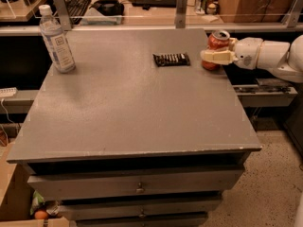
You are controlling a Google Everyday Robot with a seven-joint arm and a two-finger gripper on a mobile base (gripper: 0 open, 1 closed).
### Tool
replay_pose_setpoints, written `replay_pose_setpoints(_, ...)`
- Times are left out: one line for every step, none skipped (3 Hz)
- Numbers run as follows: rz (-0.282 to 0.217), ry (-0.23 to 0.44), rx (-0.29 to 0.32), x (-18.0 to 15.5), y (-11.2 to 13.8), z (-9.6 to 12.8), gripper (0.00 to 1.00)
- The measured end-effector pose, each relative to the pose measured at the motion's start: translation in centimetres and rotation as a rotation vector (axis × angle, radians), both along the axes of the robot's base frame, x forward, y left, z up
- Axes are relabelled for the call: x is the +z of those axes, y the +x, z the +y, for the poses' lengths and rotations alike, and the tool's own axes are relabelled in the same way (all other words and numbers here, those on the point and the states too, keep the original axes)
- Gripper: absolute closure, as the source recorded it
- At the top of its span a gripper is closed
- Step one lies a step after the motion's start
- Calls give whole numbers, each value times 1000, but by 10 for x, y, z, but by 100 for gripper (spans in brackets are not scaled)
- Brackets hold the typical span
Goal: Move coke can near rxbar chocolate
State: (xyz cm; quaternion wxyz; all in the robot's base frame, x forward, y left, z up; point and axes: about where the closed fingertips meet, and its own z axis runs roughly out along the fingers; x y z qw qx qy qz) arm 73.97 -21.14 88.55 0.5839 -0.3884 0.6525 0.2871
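The coke can [218, 40] is red with a silver top and tilts slightly at the table's far right edge. My gripper [214, 56] reaches in from the right and is opening around the can, with one cream finger [218, 56] across its front. The can's middle is hidden behind that finger. The rxbar chocolate [171, 59] lies flat on the grey table top [132, 108], a short way left of the can and apart from it.
A clear water bottle [56, 40] stands at the table's far left corner. Behind the table runs a shelf [142, 18] with a keyboard, headphones and other items. Drawers [137, 186] sit below the table top. My white arm [274, 56] extends past the right edge.
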Motion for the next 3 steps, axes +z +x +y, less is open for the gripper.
replay_pose_setpoints(22, 28, 13, -12, 15, 13, 12)
replay_pose_setpoints(44, 50, 42, -17, 25, 29, 0)
replay_pose_setpoints(46, 55, 63, -13, 21, 34, 0)
